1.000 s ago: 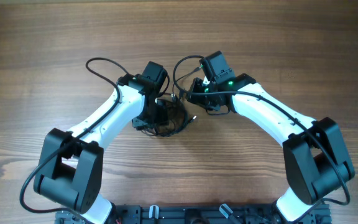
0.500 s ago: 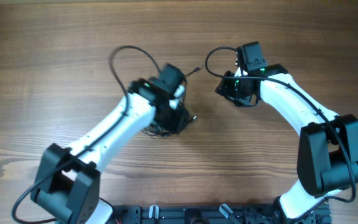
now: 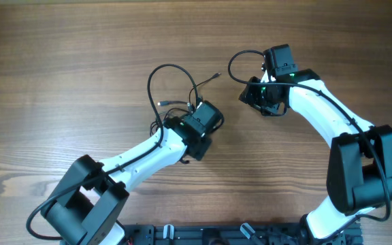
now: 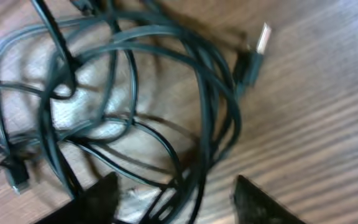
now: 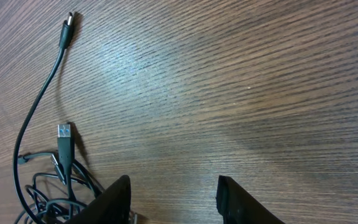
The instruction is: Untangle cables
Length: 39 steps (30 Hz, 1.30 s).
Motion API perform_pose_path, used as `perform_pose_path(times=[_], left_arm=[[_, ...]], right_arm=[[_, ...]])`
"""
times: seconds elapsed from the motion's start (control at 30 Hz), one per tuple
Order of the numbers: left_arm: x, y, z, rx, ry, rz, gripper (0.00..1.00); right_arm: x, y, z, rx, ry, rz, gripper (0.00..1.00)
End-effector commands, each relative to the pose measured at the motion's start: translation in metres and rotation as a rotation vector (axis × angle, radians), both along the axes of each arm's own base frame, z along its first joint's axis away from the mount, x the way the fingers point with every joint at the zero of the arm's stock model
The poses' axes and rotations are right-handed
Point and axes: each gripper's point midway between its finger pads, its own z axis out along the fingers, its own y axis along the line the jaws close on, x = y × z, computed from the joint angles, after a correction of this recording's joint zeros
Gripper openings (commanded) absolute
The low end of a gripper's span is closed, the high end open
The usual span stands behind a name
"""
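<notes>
My left gripper (image 4: 174, 186) has its jaws apart with wires running between them, over the cables (image 4: 207, 106), thin black strands looped in a loose bunch with silvery plugs near the middle of the table (image 5: 260, 93), while my right gripper (image 5: 173, 190), jaws apart and empty, hangs to their right.

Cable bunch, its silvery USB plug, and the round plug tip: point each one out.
cable bunch (image 4: 211, 99), left wrist view, on the dense arc of looped strands.
USB plug (image 4: 263, 37), left wrist view, on its silvery metal end.
round plug (image 5: 68, 30), right wrist view, on the black barrel's middle.
</notes>
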Motion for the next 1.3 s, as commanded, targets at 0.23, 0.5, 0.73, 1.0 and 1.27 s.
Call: perform_pose_path(times=[0.23,0.5,0.73,1.0,1.27], left_arm=[[-0.019,0.031,-0.024,0.103,0.036,0.037,0.59],[-0.005,0.035,-0.017,0.135,-0.042,0.048,0.04],[0.026,0.002,0.053,-0.251,0.138,-0.022,0.04],[0.065,0.022,0.167,-1.145,0.16,-0.19,0.04],[0.076,0.042,0.176,-1.386,0.056,-0.332,0.06]], right_arm=[[-0.001,-0.002,-0.01,-0.017,0.016,0.018,0.47],[0.001,-0.005,-0.009,-0.04,-0.008,0.054,0.4],[-0.009,0.036,0.075,0.345,-0.219,0.379,0.41],[-0.031,0.068,0.124,0.6,-0.327,0.568,0.47],[-0.031,0.101,0.139,0.673,-0.322,0.566,0.46]])
